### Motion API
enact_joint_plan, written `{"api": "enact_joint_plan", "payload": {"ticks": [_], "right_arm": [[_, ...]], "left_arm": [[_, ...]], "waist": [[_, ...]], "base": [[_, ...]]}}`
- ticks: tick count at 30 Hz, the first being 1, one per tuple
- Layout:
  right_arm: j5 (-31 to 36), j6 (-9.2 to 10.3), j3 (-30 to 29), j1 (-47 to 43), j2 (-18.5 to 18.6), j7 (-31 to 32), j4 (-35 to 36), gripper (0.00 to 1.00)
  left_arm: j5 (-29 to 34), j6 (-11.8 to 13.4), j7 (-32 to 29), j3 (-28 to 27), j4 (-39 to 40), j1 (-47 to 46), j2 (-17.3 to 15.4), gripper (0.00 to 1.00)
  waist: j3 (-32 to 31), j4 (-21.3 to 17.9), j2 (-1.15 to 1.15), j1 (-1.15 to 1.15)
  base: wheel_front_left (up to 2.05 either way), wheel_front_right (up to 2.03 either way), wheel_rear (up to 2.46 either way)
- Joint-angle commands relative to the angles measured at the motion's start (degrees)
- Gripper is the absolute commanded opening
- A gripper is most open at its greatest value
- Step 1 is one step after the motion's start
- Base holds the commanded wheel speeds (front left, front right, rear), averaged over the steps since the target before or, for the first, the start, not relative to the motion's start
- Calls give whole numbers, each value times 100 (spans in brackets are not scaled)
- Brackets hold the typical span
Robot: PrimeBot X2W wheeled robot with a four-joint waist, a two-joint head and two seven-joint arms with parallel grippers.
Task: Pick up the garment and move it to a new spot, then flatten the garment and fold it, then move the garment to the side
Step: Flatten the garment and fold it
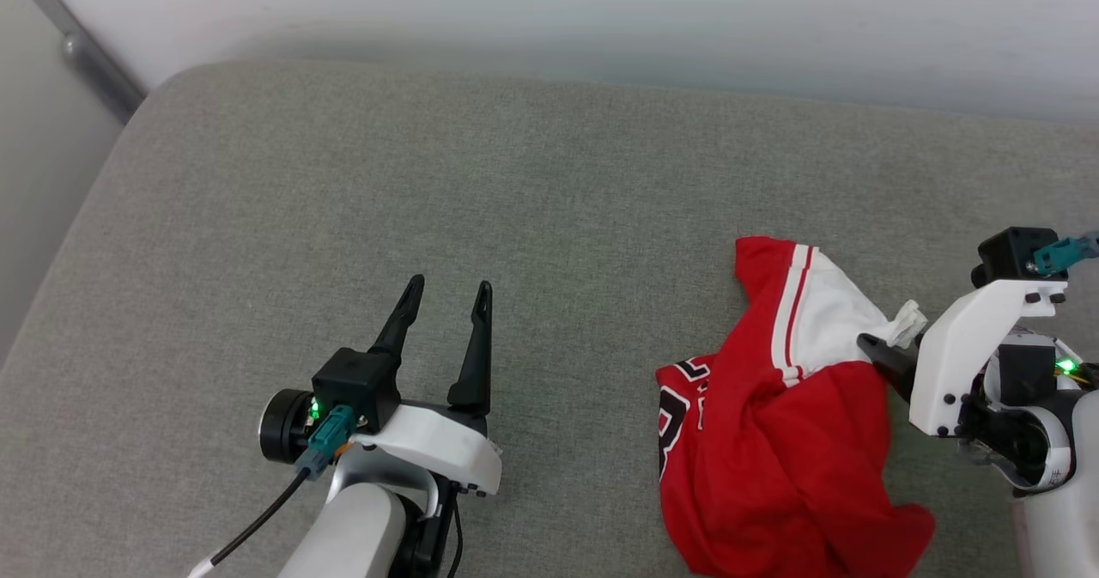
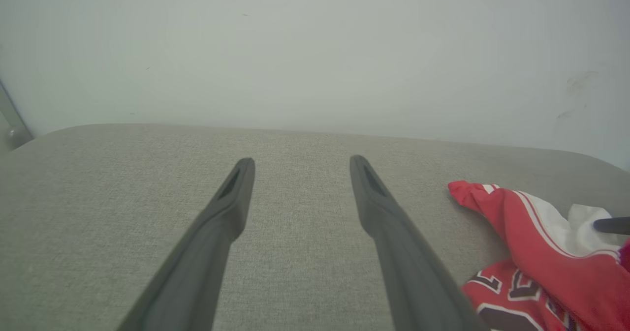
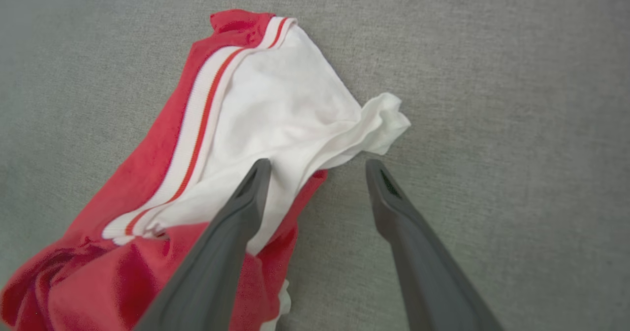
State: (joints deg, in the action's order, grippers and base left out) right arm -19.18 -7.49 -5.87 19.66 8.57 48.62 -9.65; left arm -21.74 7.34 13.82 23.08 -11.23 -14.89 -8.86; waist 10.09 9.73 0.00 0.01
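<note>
The garment (image 1: 773, 441), a red jersey with a white sleeve and red-white striped trim, lies crumpled at the right of the grey cushion. Black white-outlined letters show on its left side (image 2: 512, 291). My right gripper (image 3: 319, 166) is open, pointing down at the garment's white sleeve (image 3: 275, 109). Its left finger lies over the sleeve's cloth and its right finger is over bare cushion beside the sleeve's bunched tip. One dark finger (image 1: 884, 359) of it shows at the garment's right edge. My left gripper (image 1: 451, 286) (image 2: 302, 165) hovers open and empty over bare cushion, left of the garment.
The grey fabric cushion (image 1: 429, 174) spans the scene, with a rounded corner at the far left. A pale wall (image 1: 601, 11) runs along its back edge. A grey metal bar (image 1: 86, 58) stands beyond the left corner.
</note>
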Motion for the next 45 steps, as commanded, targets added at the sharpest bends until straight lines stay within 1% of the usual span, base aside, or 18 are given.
{"api": "enact_joint_plan", "payload": {"ticks": [1, 4, 5, 6, 7, 13, 16, 19, 22, 26, 29, 32, 33, 34, 35, 39, 40, 45], "right_arm": [[-11, 0, 55, 99, 60, 104, -48, 100], [-124, 0, 60, 151, 51, 323, -178, 100], [-145, 0, 75, 177, 65, 348, -196, 96], [-175, 0, 82, 207, 73, 344, -206, 42], [-202, 0, 92, 215, 79, 368, -225, 0], [-198, 0, 196, 348, 288, 132, 13, 0], [-105, 0, 141, 415, 435, -25, 298, 0], [7, 0, -30, 281, 526, -116, 642, 0], [157, 0, -392, -133, 555, -140, 941, 0], [252, 0, -975, -970, 344, -109, 1099, 0], [253, 0, -1369, -1620, 171, -267, 827, 0], [164, 0, -1536, -2060, -32, -594, 392, 0], [129, 0, -1555, -2152, -81, -712, 214, 9], [154, 0, -1568, -2194, -74, -881, 90, 36], [130, 0, -1572, -2205, -86, -1058, -42, 100], [106, 0, -1538, -2141, -56, -1845, -309, 100], [175, 0, -1544, -2117, 9, -2106, -279, 100], [435, 0, -1680, -2081, 38, -3330, -32, 100]], "left_arm": [[39, -15, 39, -1, -22, -112, 6, 100], [39, -33, 67, 0, -102, -169, 45, 100], [46, -39, 72, -4, -119, -193, 56, 100], [49, -45, 85, -10, -137, -210, 62, 100], [52, -46, 93, -16, -159, -220, 68, 100], [57, -16, 118, -71, -263, -167, 81, 100], [56, -13, 128, -107, -291, -112, 59, 100], [44, -4, 134, -136, -306, -46, 38, 100], [14, 7, 137, -180, -328, 30, 5, 100], [-10, 22, 140, -206, -341, 141, -25, 100], [-35, 42, 135, -199, -353, 216, -34, 100], [-58, 67, 108, -193, -343, 290, -59, 100], [-62, 82, 96, -204, -340, 317, -74, 100], [-64, 87, 82, -207, -331, 332, -88, 100], [-69, 88, 69, -209, -318, 342, -92, 100], [-110, 123, 20, -211, -281, 443, -138, 100], [-122, 128, 7, -213, -278, 465, -155, 100], [-164, 172, -42, -228, -234, 667, -216, 100]], "waist": [[139, 121, 0, -1], [228, 169, 0, -1], [244, 176, 0, -1], [258, 179, 0, -1], [266, 177, 0, -1], [179, 54, 0, -1], [87, -81, 0, -1], [-26, -238, 0, -1], [-160, -402, 0, -1], [-296, -602, 0, -1], [-384, -717, 0, -1], [-459, -801, 0, -1], [-482, -833, 0, -1], [-499, -858, 0, -1], [-513, -876, 0, -1], [-601, -936, 0, -1], [-641, -942, 0, -1], [-858, -953, 0, -1]], "base": [[0, 0, 0], [0, 0, 0], [0, 0, 0], [0, 0, 0], [0, 0, 0], [0, 0, 0], [0, 0, 0], [0, 0, 0], [0, 0, 0], [0, 0, 0], [0, 0, 0], [0, 0, 0], [0, 0, 0], [0, 0, 0], [0, 0, 0], [0, 0, 0], [0, 0, 0], [0, 0, 0]]}}
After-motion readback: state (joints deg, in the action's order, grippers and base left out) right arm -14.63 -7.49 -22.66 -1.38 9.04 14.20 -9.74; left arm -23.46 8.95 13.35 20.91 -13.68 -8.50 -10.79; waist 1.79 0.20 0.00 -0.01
